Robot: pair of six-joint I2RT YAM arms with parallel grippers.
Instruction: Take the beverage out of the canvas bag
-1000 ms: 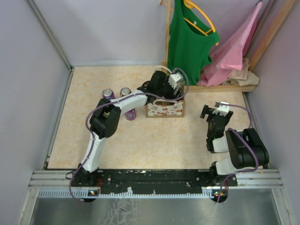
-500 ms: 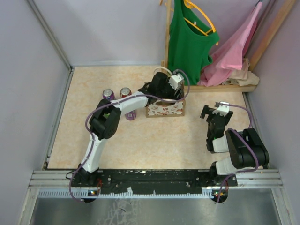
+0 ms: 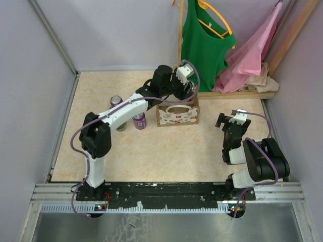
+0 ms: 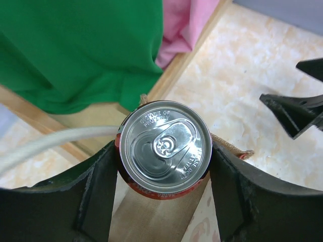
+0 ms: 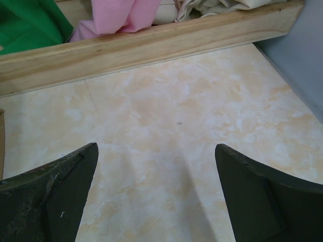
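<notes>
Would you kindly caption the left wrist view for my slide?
Left jaws clamp a can, lid up, over the bag.

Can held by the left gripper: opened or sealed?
Sealed. On the can, clamped in the left gripper, the pull tab lies flat and no opening shows.

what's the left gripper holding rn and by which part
The left gripper holds a beverage can by its sides, one finger on each. The right gripper holds nothing.
</notes>
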